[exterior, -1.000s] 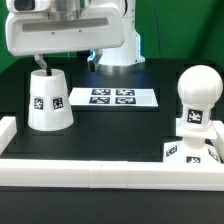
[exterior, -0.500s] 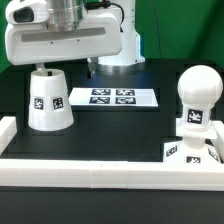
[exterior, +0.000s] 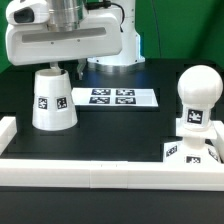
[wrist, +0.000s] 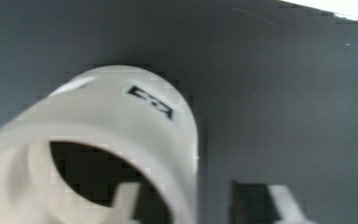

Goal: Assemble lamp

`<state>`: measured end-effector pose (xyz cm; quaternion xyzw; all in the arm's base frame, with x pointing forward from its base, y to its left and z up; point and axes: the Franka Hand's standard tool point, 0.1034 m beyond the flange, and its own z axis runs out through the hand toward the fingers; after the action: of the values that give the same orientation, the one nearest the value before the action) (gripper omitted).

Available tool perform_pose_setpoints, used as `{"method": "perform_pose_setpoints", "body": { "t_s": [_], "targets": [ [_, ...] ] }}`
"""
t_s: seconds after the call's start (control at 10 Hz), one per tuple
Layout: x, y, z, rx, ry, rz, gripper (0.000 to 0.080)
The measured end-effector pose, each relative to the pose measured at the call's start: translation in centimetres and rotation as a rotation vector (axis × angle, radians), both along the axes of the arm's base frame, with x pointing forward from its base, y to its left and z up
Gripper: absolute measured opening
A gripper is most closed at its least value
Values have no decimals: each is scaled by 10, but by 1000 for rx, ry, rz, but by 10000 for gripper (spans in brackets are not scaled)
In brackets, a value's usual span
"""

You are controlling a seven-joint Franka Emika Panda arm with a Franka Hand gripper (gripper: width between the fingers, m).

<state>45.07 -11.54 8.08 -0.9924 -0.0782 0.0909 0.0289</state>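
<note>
In the exterior view the shade (exterior: 54,98) stands wide end down on the black tabletop (exterior: 110,125), toward the exterior view's left, its narrow top reaching up under the arm's white housing. The pincer (exterior: 62,68) comes down right at that top; one pale finger dips inside the rim and a darker one hangs just outside the wall, the gap between them small and closing, but from here it cannot be told whether they grip the shade. A black-and-white tag faces the camera on the shade's side. Just beside the shade, toward the middle, the marker board (exterior: 113,97) lies flat with its four tags. Well apart, on the exterior view's right, the bulb post (exterior: 197,103) stands upright with its round top up, set on the flat square base (exterior: 190,151); both carry tags. A long white rail (exterior: 90,170) runs across the front edge of the tabletop. In the wrist view the shade (wrist: 131,130) fills much of the picture, seen from close above, its open dark mouth turned toward the camera and a tag on its outer wall. One blurred finger (wrist: 250,203) shows outside the shade's wall, and another pale shape sits inside the mouth; whether they press the wall cannot be told.
</note>
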Motion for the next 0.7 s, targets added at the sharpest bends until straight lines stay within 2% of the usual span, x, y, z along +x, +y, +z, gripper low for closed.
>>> {"method": "perform_pose_setpoints", "body": {
  "t_s": [0.1,0.6,0.7],
  "targets": [
    [0,0,0,0,0,0,47],
    [0,3,0,1,4,-6,47],
    [0,17,2,15,40,-43,48]
  ]
}}
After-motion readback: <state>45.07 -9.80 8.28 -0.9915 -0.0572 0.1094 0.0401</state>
